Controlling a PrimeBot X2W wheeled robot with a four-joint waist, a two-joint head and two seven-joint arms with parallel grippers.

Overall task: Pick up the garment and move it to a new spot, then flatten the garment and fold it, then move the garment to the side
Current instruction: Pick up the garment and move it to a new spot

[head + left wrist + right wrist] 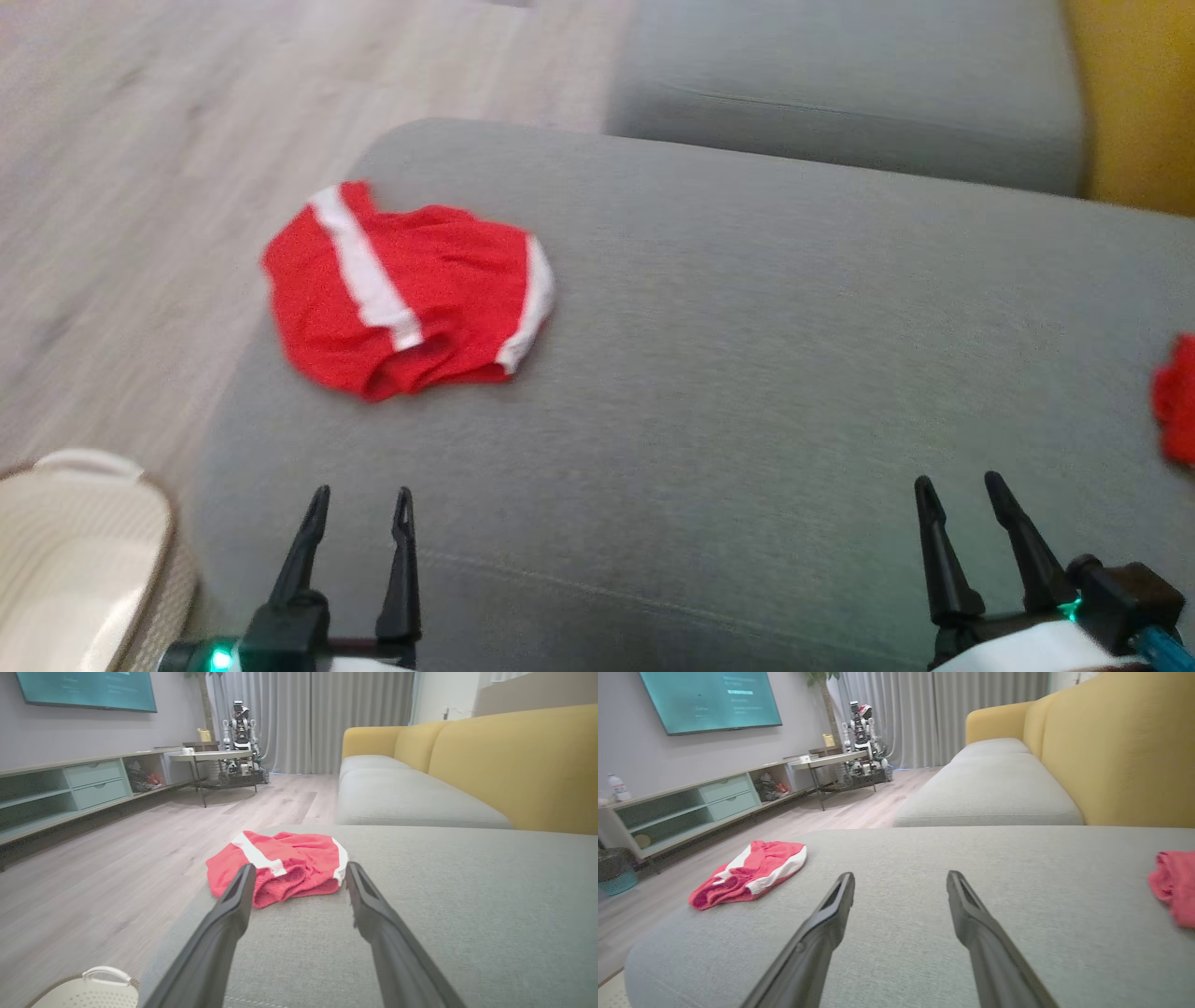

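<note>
Head view, asks the first observer: where do the red shorts (411, 289) lie?

The second answers: crumpled, white stripes showing, on the grey seat cushion (747, 373) near its left edge, with the wood floor (140, 140) just past that edge.

First: and the tools?

Second: the left tool (362, 493) sits at the lower left, over the cushion's near edge. Its fingers are apart and point toward the shorts but are well short of them. The right tool (959, 480) sits at the lower right, fingers likewise apart and empty.

First: does the left wrist view agree?

Second: yes. There the left tool (300, 867) frames the red shorts (289, 854) between its spread fingers, without touching them. A white basket (88, 989) stands on the floor beside the cushion's near corner.

First: and the right wrist view?

Second: the right tool (900, 875) points across the cushion with its fingers spread. The red shorts (747, 875) lie off to its left. A second red cloth (1174, 884) lies at the right edge, and a yellow backrest (1120, 756) rises beyond it.
</note>
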